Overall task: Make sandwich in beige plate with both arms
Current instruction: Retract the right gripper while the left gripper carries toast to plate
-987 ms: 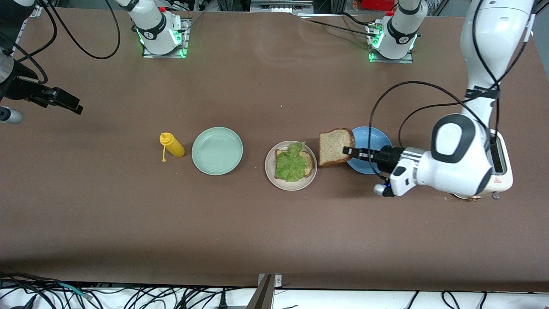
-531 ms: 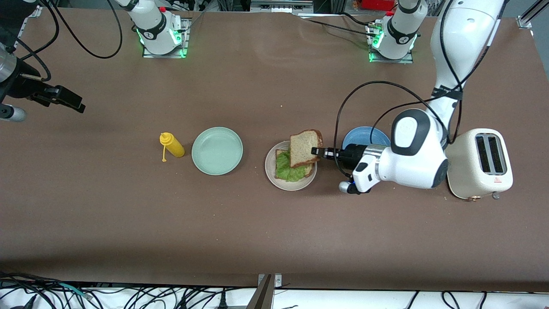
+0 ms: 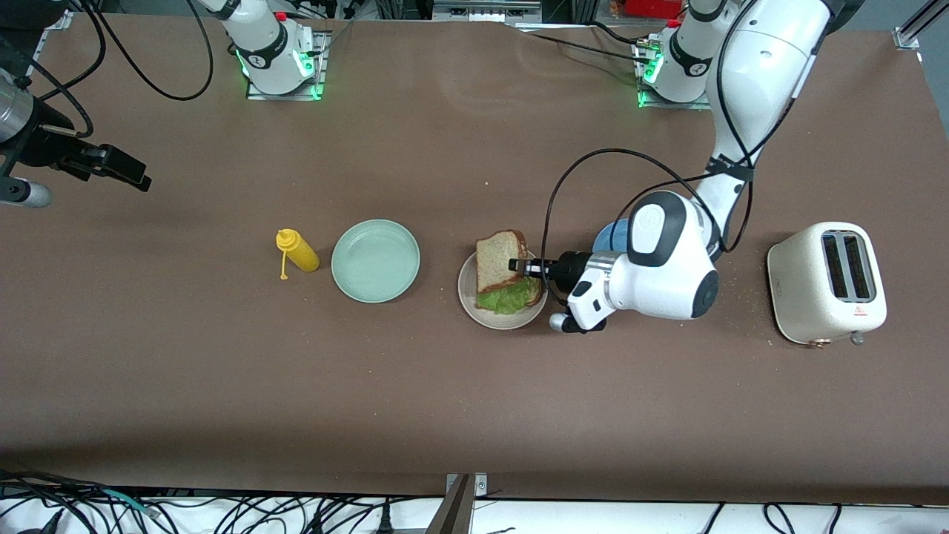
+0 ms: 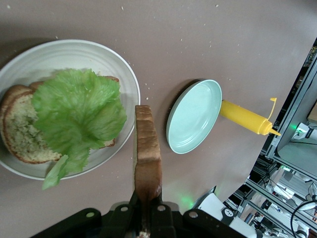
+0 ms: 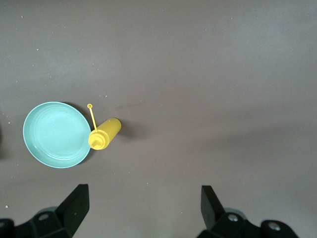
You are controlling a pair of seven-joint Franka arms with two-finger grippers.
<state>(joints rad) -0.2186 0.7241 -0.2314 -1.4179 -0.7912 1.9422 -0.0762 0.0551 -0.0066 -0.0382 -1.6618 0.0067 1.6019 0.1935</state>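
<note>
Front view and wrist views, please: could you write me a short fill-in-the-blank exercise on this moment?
1. The left gripper is shut on a slice of ____.
2. On the beige plate, a ____ leaf covers the lower slice.
3. The yellow squeeze bottle lies beside the ____ plate.

Missing words: bread; lettuce; mint-green

A robotics lab: bolted arm bases (image 3: 278,55), loose cables (image 3: 222,512), brown table (image 3: 445,400).
</note>
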